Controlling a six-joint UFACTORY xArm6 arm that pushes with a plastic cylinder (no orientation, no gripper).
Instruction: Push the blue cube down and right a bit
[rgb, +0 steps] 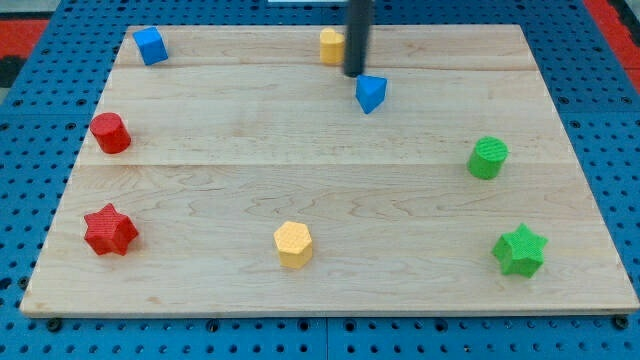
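No fingers to spread or pinch: only my tip (355, 76), top centre, just upper-left of blue wedge (371, 93). Well apart from blue cube (150, 45), upper left. Best circled to its upper-left side, then nudged briefly down-right.

Bright even light, soft shadows, sharp focus

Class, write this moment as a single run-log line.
tip: touching blue triangular block, on its upper-left | blue cube: top-left corner, untouched | yellow block: left of rod
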